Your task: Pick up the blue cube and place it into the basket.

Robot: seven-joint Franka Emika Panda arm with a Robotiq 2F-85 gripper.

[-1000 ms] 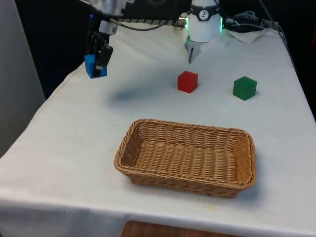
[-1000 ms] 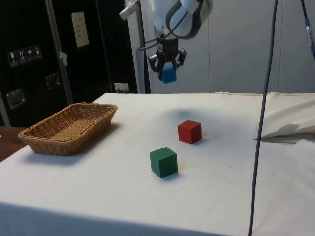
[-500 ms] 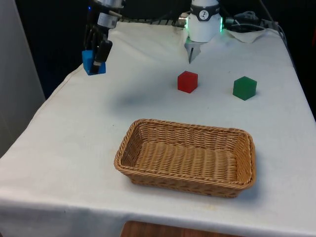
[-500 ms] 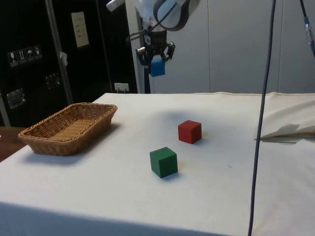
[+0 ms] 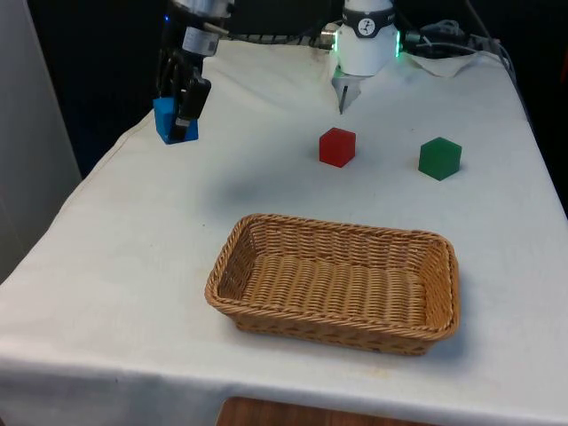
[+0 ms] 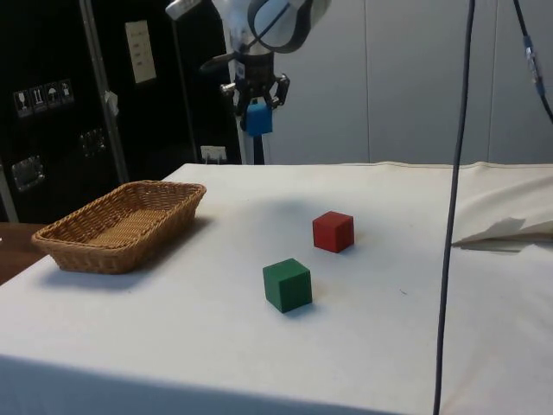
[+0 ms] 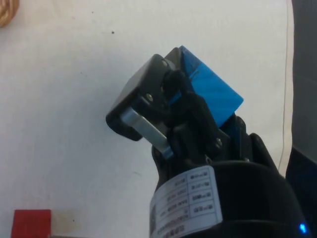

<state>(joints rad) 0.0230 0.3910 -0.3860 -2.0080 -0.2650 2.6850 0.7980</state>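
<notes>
The blue cube (image 5: 169, 121) hangs well above the table, held between the black fingers of my gripper (image 5: 177, 115), which is shut on it. In the side view the cube (image 6: 257, 119) sits high over the cloth, between the basket and the red cube. In the wrist view the blue cube (image 7: 210, 94) is clamped between the fingers (image 7: 148, 106). The wicker basket (image 5: 435, 302) stands near the table's front edge, at the side view's left (image 6: 69, 246), and holds nothing. The gripper is toward the front view's left, farther back than the basket.
A red cube (image 5: 337, 146) and a green cube (image 5: 439, 157) stand on the white cloth beyond the basket, toward the front view's right. The table's edge runs close below the gripper at the front view's left.
With the blue cube still held, the gripper has moved toward the basket's end of the table in the side view. In the front view it has barely shifted.
</notes>
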